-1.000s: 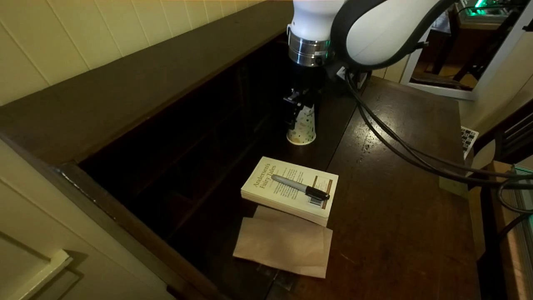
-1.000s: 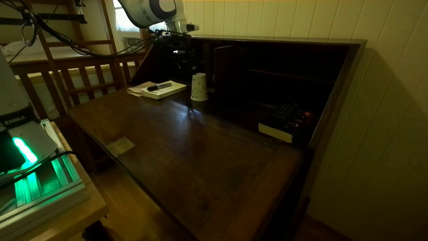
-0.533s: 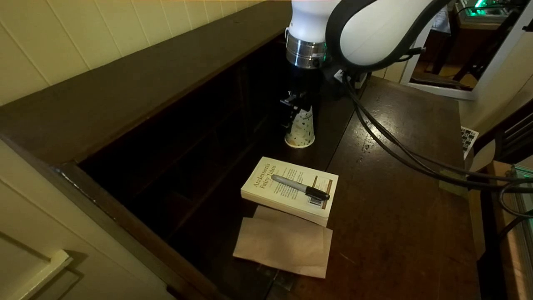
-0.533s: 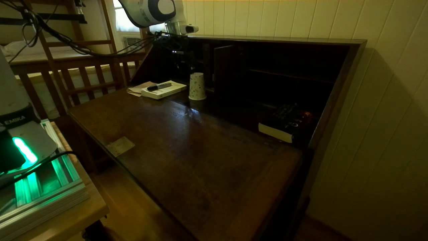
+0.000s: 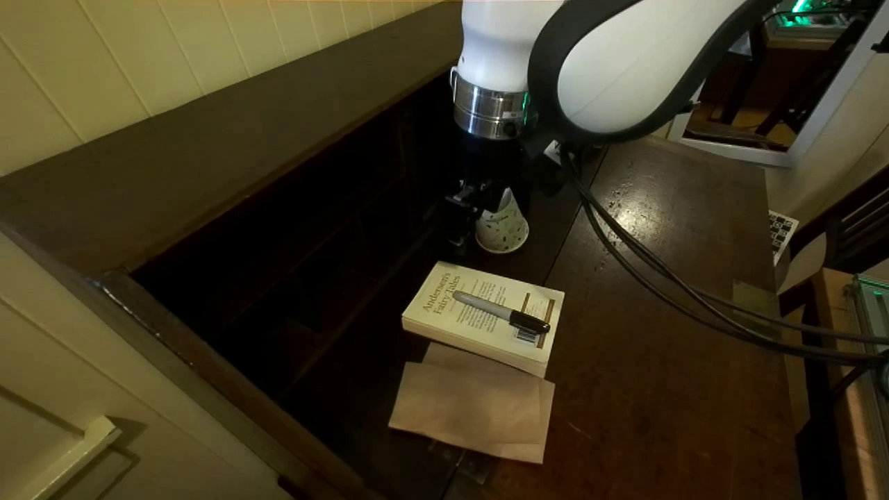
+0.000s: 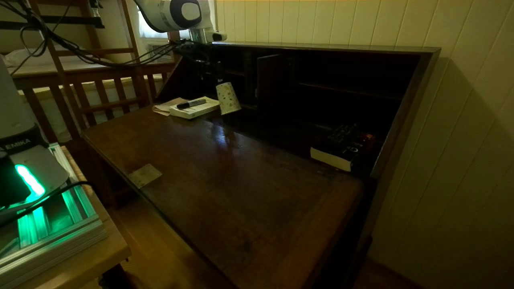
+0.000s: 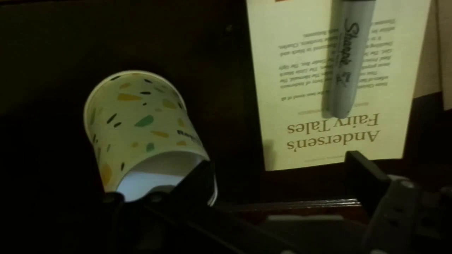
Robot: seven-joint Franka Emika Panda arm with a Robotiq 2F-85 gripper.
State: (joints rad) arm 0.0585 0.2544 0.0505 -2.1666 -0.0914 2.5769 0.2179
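A white paper cup with coloured flecks stands bottom-up on the desk; it shows in both exterior views [image 5: 503, 228] [image 6: 227, 98] and at the left of the wrist view [image 7: 141, 120]. It is tilted, its narrow end leaning towards the gripper. My gripper [image 5: 476, 217] is open, fingers wide apart in the wrist view [image 7: 280, 160]. One finger overlaps the cup's narrow end; whether it is inside or in front of it I cannot tell. The other finger is free, seen over the edge of a pale book [image 5: 472, 323], "Andersen's Fairy Tales". A grey marker [image 5: 489, 307] lies on the book.
Brown folded paper [image 5: 472, 410] lies beside the pale book. Dark shelf compartments [image 5: 312, 229] run along the back. A thick dark book [image 6: 341, 148] lies at the desk's far end. An ajar small door [image 6: 270, 80] stands among the compartments. Cables [image 5: 667, 264] hang from the arm.
My gripper has moved towards the pale book and the shelf side. The cup has shifted slightly and gone from upright to tilted. The books, marker and paper have not moved.
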